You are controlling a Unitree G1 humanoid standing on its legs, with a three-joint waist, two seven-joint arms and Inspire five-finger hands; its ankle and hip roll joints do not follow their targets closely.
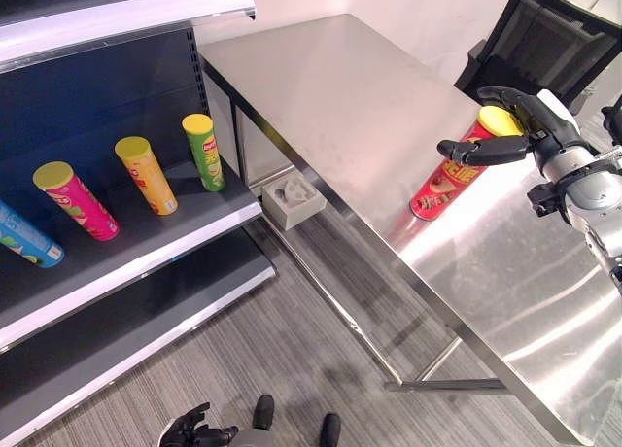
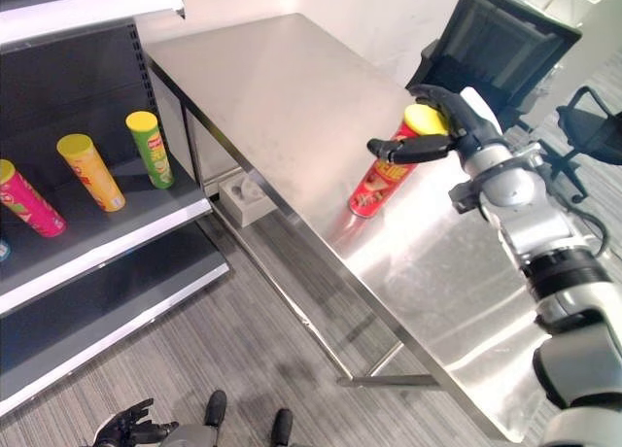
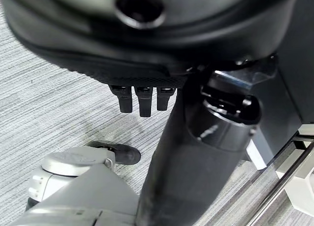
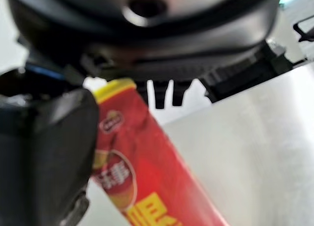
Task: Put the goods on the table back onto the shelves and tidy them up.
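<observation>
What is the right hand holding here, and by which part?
The right hand is at the yellow-lidded top end of the red can standing on the table, thumb and fingers either side; a closed hold cannot be told.

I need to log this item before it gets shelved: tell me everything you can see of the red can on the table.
The red can is a tall tube with a yellow lid and printed pictures. It stands on the steel table near its front edge. The right hand is at its top, thumb before it and fingers behind the lid, not clearly closed.
</observation>
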